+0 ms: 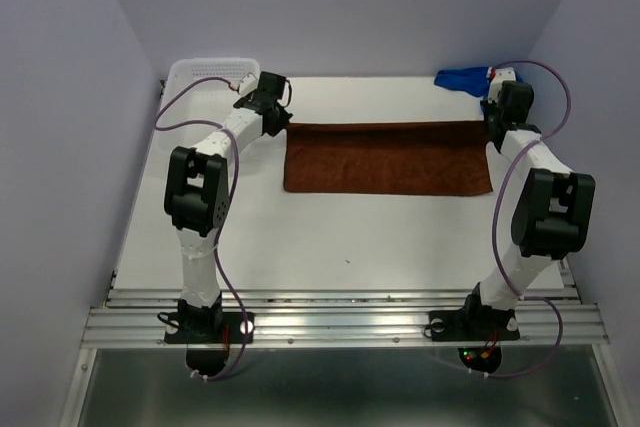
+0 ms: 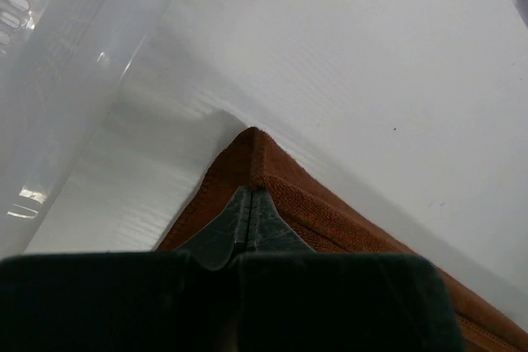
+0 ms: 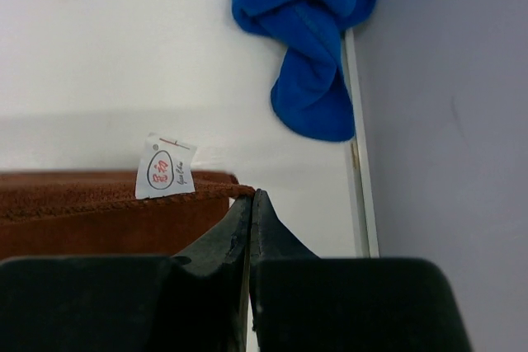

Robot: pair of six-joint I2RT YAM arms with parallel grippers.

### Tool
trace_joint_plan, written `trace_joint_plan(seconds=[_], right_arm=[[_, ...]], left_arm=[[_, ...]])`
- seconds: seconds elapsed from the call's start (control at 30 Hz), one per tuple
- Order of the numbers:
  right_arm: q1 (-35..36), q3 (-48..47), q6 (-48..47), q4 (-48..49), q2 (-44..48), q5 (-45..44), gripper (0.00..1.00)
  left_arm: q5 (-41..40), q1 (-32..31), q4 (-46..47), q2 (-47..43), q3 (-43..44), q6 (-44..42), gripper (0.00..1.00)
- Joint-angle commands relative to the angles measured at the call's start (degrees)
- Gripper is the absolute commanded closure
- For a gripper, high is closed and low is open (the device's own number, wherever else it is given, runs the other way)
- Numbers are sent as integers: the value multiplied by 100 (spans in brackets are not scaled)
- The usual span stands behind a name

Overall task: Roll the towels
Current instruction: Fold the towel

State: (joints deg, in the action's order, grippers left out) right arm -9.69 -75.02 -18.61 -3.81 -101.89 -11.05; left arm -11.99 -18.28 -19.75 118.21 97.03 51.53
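The rust-brown towel lies stretched out as a long flat strip across the far half of the table. My left gripper is at its far left corner, and in the left wrist view that gripper is shut on the lifted corner of the towel. At the far right corner my right gripper is also shut; the right wrist view shows this gripper pinching the towel by its edge, beside a white label. The blue towel lies bunched in the far right corner.
A white perforated basket stands at the far left corner, close to my left wrist, and its wall shows in the left wrist view. Walls enclose the table on the left, the back and the right.
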Motion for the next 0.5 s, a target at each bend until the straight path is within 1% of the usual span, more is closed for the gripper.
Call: trace_joint_plan(seconds=[0.0,0.17,0.23,0.47], right_arm=[[-146,391,-397,311,467,112,99],[-287,919,-538,320,774,383,99],[-419,1173,-530,495,959,437,99],[-472,1728,-661,504,1320,551,99]], left_arm=[[-120,44,-3,-518,-456,-55,100],[3,35,181,-738,-948,-47,100],[38,27,225,-808,-1168,-38,100],[127,-17,331,-1045,-1520,-108,100]])
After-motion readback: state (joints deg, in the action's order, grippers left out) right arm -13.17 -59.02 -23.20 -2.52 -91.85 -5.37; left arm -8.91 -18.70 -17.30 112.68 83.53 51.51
